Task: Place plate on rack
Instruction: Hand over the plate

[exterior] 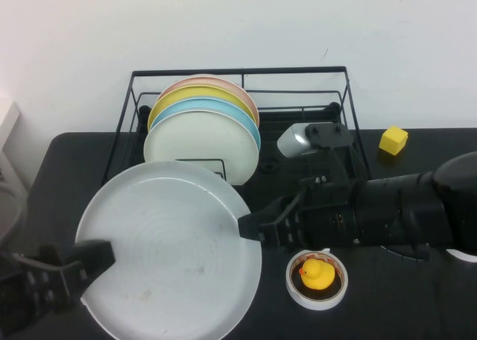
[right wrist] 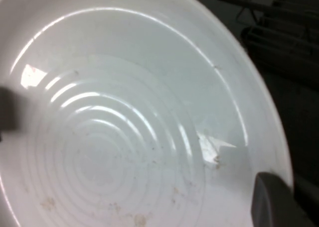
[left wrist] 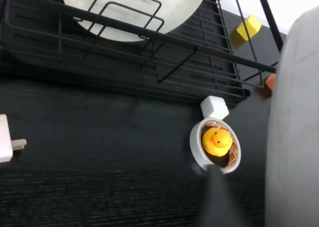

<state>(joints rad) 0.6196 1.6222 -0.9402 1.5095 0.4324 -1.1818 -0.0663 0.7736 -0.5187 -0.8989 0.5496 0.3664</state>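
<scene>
The large grey-white plate (exterior: 168, 250) with brownish smudges hangs tilted above the table's front left, in front of the black wire rack (exterior: 346, 116). My right gripper (exterior: 252, 232) is shut on its right rim; one finger (right wrist: 271, 202) lies over the rim in the right wrist view, where the plate (right wrist: 124, 127) fills the picture. My left gripper (exterior: 89, 269) is at the plate's left rim with a finger on either side. In the left wrist view its one visible finger (left wrist: 214, 197) stands apart from the plate (left wrist: 294, 137), so it is open.
The rack holds several upright plates: cream-white (exterior: 201, 142) in front, light blue (exterior: 242, 120), yellow and pink behind. A yellow duck (exterior: 317, 274) sits inside a tape roll (exterior: 294, 294). A yellow block (exterior: 393, 140) lies at the far right.
</scene>
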